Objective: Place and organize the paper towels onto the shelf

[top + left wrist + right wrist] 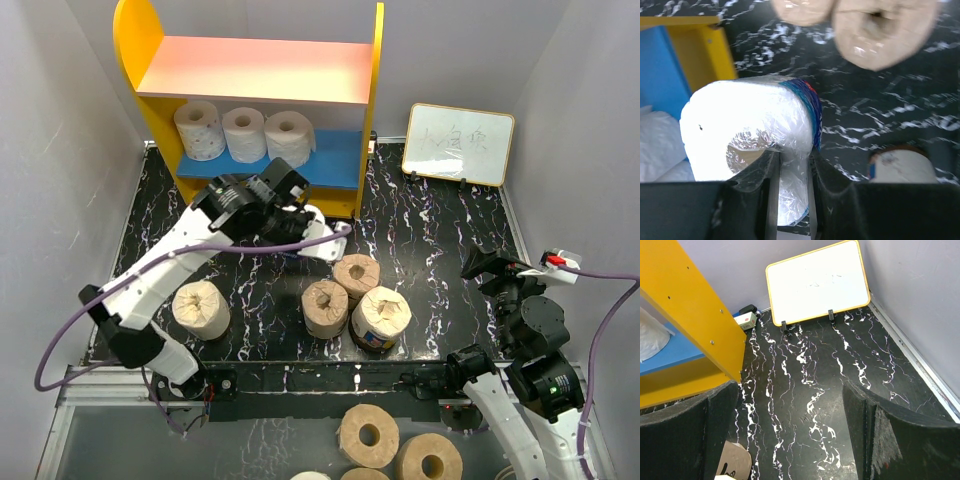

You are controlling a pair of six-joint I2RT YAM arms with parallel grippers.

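Left hand (pixel 792 162) tight on blue-wrapped paper towel (pixel 747 112), beside shelf (pixel 702 50).

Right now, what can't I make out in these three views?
- Top view: the left arm covers nearly all of the held wrapped roll.
- Top and right wrist views: the writing on the whiteboard is too faint to read.
- Top view: the bottom edge cuts off some of the bare tan rolls, so their count is unclear.
- Left wrist view: two tan rolls are blurred and cropped by the top edge.
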